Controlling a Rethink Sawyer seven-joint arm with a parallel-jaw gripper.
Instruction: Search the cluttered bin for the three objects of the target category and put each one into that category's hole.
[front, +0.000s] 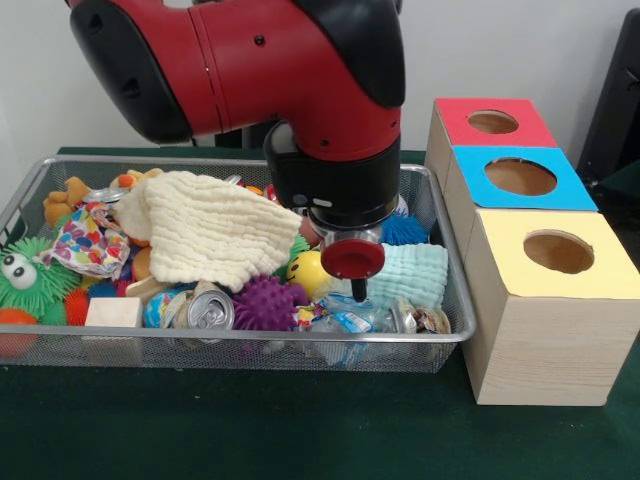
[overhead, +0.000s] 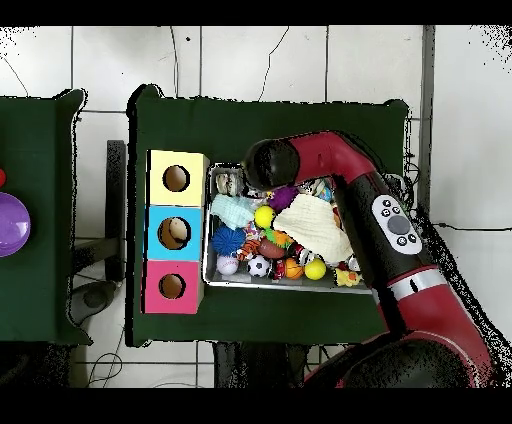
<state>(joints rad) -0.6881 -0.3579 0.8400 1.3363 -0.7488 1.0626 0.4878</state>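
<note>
The wire mesh bin is full of toys and cloths; it also shows in the overhead view. My gripper reaches down from the red arm into the bin's front right part, under a red disc. Its tip is just above a crumpled transparent bottle with a pale blue tint lying at the front wall. Whether it touches the bottle is unclear. No other bottles are visible. The hole in the blue panel is the middle one of the wooden box, right of the bin; it also shows in the overhead view.
A cream cloth covers the bin's middle and a mint cloth lies at its right. A silver can, a purple spiky ball and a yellow ball lie near the gripper. The red-panelled hole and yellow-panelled hole flank the blue one.
</note>
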